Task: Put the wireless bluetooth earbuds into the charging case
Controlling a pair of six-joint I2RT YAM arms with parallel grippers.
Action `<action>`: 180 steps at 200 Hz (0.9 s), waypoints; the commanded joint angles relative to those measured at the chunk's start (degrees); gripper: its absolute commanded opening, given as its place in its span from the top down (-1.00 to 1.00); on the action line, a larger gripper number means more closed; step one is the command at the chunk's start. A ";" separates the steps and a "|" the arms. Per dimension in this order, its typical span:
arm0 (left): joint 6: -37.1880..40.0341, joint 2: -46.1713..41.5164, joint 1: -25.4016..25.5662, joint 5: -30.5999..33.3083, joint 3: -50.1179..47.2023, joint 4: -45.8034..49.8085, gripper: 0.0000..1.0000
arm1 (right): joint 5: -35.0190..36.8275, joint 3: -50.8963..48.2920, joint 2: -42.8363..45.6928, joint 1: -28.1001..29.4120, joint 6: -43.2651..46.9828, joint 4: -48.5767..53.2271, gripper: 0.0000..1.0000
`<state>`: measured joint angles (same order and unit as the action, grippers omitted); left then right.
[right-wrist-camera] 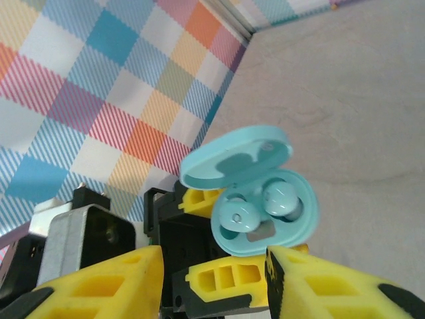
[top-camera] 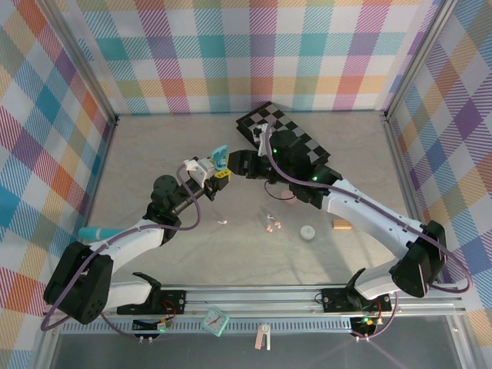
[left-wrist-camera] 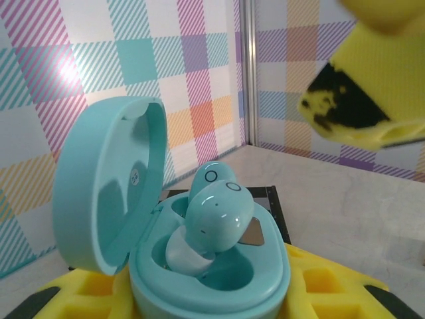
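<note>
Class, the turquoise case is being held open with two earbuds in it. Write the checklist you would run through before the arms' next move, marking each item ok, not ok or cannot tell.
1. Left pincer grips the turquoise case at its base: ok.
2. Lid open: ok.
3. Near earbud seated in its well: not ok, it sits tilted with its white tip lifted.
4. Far earbud seated: cannot tell, the near one hides its base.
5. Right pincer open and off the earbuds: ok.
</note>
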<state>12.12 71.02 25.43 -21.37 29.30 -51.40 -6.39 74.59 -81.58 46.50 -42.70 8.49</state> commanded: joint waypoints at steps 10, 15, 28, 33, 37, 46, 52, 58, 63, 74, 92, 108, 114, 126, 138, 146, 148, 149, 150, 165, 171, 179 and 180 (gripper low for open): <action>2.08 0.99 0.41 0.70 -0.19 -5.01 0.35 | -0.49 2.82 -2.67 -0.08 -8.76 2.12 0.10; 2.11 1.25 0.41 0.80 -0.21 -5.47 0.35 | -0.71 2.97 -2.96 -0.09 -9.39 2.13 0.10; 2.22 1.48 0.45 0.71 -0.21 -6.14 0.36 | -1.06 3.37 -3.76 -0.06 -10.28 1.97 0.11; 2.31 1.68 0.44 0.63 -0.20 -6.32 0.36 | -1.31 3.77 -4.05 -0.06 -10.45 1.96 0.12; 2.44 1.71 0.43 0.63 -0.19 -6.42 0.36 | -1.49 4.00 -4.31 -0.05 -10.60 2.15 0.12; 2.64 1.84 0.43 0.69 -0.29 -6.61 0.36 | -1.72 4.62 -4.76 -0.14 -10.65 2.41 0.13; 2.88 1.93 0.43 0.68 -0.30 -6.70 0.36 | -1.86 4.93 -5.02 -0.07 -10.65 2.48 0.13; 3.04 1.93 0.41 0.67 -0.30 -6.61 0.35 | -1.87 5.21 -5.31 -0.04 -10.67 2.73 0.13; 3.13 1.98 0.43 0.64 -0.30 -6.53 0.36 | -1.93 5.43 -5.55 -0.08 -10.69 2.87 0.14; 3.44 1.85 0.45 0.64 -0.21 -6.20 0.36 | -2.12 5.65 -6.03 -0.08 -10.84 2.87 0.15; 3.72 1.85 0.44 0.64 -0.20 -5.74 0.36 | -2.55 6.16 -6.82 -0.09 -11.11 2.93 0.18; 3.70 1.95 0.45 0.60 -0.09 -5.63 0.36 | -3.08 6.71 -7.40 -0.09 -11.13 3.10 0.22; 3.70 2.05 0.44 0.62 -0.11 -5.62 0.36 | -3.24 6.80 -7.50 -0.05 -11.05 3.07 0.24; 3.70 2.14 0.45 1.12 0.01 -5.51 0.36 | -3.06 7.12 -7.41 -0.04 -10.49 3.59 0.24; 3.70 2.29 0.41 1.48 0.28 -5.16 0.36 | -3.01 7.30 -7.27 -0.01 -10.02 4.26 0.24; 3.79 2.45 0.44 1.44 0.40 -4.90 0.36 | -3.27 7.41 -7.26 -0.02 -9.78 4.34 0.25; 3.79 2.47 0.42 1.38 0.49 -4.87 0.36 | -3.45 7.46 -7.27 -0.01 -9.77 4.34 0.26; 3.83 2.55 0.46 1.35 0.50 -4.86 0.36 | -3.49 7.48 -7.23 -0.01 -9.77 4.34 0.26; 3.85 2.59 0.48 1.34 0.50 -4.86 0.36 | -3.56 7.49 -7.30 -0.05 -9.73 4.34 0.26; 3.70 2.91 0.46 1.33 0.70 -5.03 0.36 | -4.12 7.95 -7.75 -0.01 -9.72 4.64 0.30; 3.62 3.04 0.43 1.22 0.76 -5.18 0.36 | -4.24 8.09 -7.95 -0.01 -9.75 4.68 0.31; 3.54 3.28 0.45 1.10 0.85 -5.37 0.36 | -4.41 8.25 -8.22 -0.06 -9.77 4.64 0.33; 3.53 3.30 0.47 1.08 0.85 -5.37 0.36 | -4.46 8.27 -8.28 -0.03 -9.73 4.58 0.33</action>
<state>14.85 73.73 25.43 -20.25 29.30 -54.19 -9.32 80.27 -88.79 46.50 -53.12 12.27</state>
